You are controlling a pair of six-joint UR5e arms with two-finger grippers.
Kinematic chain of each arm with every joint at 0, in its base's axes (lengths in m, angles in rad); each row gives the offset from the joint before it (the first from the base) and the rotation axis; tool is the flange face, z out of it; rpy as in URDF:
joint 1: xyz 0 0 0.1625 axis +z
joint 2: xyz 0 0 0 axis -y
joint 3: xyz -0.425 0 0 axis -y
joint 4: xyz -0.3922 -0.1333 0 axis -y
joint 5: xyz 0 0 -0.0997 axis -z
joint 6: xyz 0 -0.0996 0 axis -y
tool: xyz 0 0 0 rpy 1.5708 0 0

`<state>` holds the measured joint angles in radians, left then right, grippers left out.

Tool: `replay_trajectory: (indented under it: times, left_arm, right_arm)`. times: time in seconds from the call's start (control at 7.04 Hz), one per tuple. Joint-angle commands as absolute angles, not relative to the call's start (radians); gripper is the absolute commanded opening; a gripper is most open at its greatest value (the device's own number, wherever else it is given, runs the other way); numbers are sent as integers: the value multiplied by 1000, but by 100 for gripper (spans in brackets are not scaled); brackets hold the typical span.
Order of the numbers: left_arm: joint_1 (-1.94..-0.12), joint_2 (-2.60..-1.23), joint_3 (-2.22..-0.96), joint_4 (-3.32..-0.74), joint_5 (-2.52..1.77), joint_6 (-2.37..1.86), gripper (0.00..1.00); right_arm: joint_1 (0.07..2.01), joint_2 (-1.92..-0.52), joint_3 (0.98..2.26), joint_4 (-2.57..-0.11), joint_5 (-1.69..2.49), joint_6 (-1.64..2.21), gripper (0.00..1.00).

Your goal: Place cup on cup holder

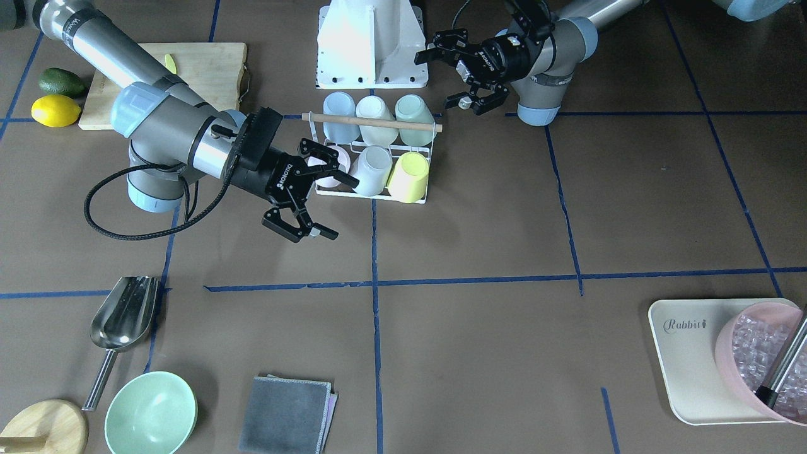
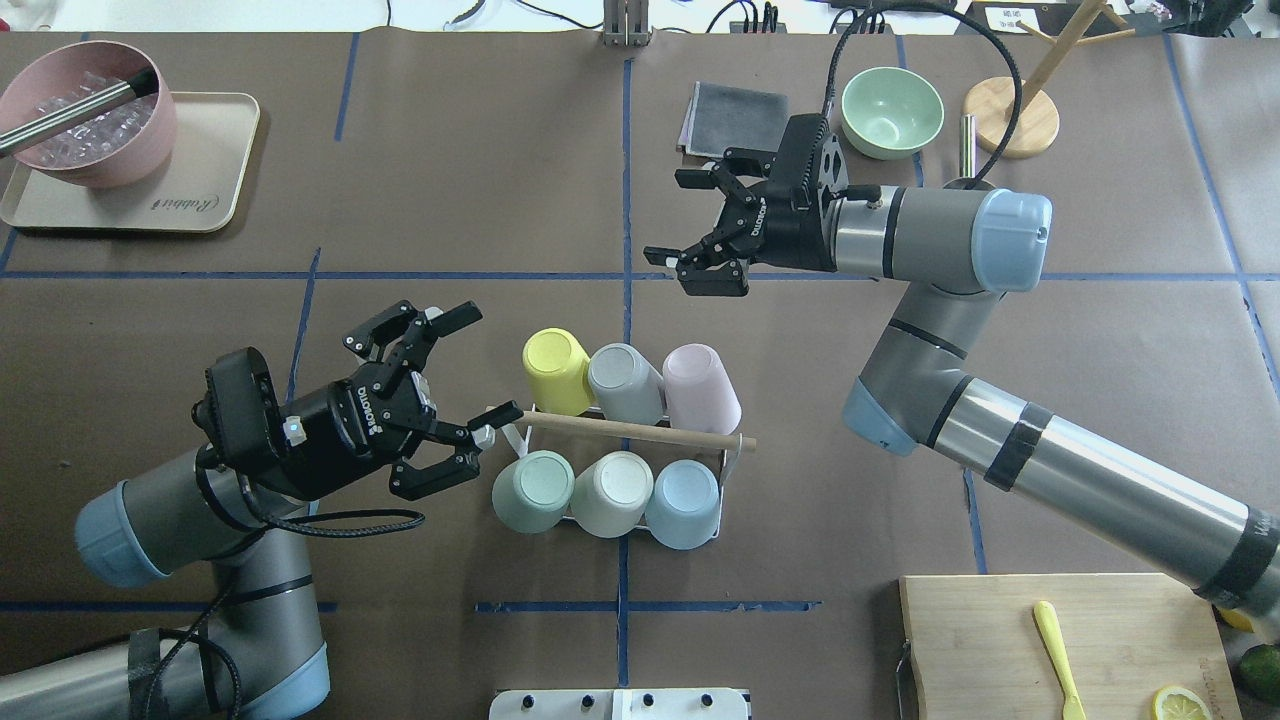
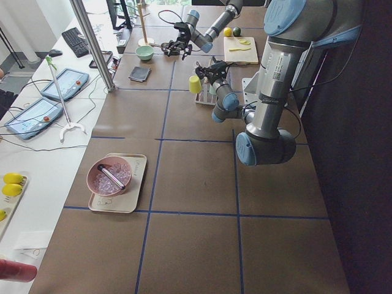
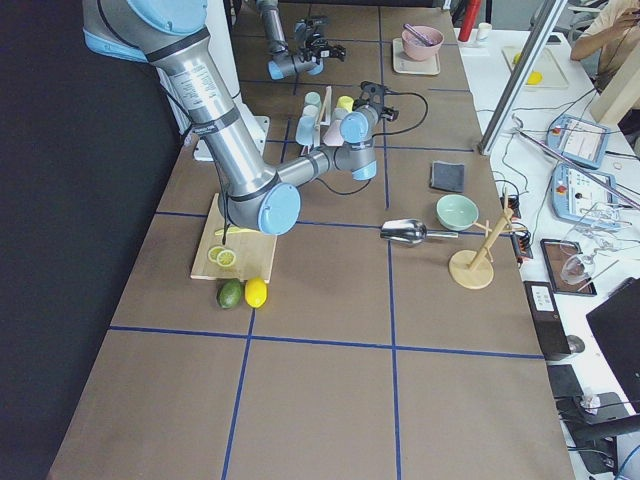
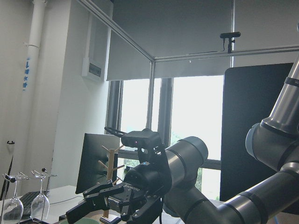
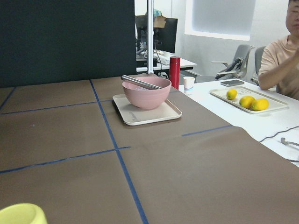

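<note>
Overhead, pink cup (image 2: 702, 388) whole; frontally, half behind right end effector (image 1: 338, 209).

Left hand (image 2: 468, 382) and right hand (image 2: 686, 226) both hover, jaws spread wide, empty.

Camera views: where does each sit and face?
Front-facing: across the table, facing the robot; both arms.
Overhead: behind the robot, looking down; both arms.
Exterior left: table end; left arm nearest.
Exterior right: opposite end; right arm nearest.
Left wrist: tilted up at windows; right tool.
Right wrist: low, toward pink bowl; no arm.
Shared: first two show the cup holder.
</note>
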<state>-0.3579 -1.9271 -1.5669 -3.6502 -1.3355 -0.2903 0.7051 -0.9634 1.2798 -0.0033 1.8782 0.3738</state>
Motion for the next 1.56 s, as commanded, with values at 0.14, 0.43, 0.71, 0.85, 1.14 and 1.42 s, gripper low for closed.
replay_trajectory:
  times: [0.14,0.43,0.71,0.85,1.14,1.42]
  left_arm:
    - [-527,-1904,-1601,-3436,-1475,-383,100]
    - [-615,-1911,-1606,-3285,-1503,-444,100]
    - [-670,-1922,-1606,-3055,-1503,-540,100]
    - [-696,-1924,-1606,-2939,-1520,-602,100]
    - [-797,-1928,-1606,-2698,-1691,-606,100]
    - [-902,-1937,-1609,-2431,-1953,-591,100]
  right_arm:
    - [768,-954,1305,-274,1879,373,100]
    - [791,-954,1315,-468,1879,370,100]
    - [807,-954,1338,-695,1873,368,100]
    - [821,-954,1359,-822,1875,368,100]
    - [850,-956,1385,-1041,1871,367,100]
    - [865,-956,1387,-1267,1867,359,100]
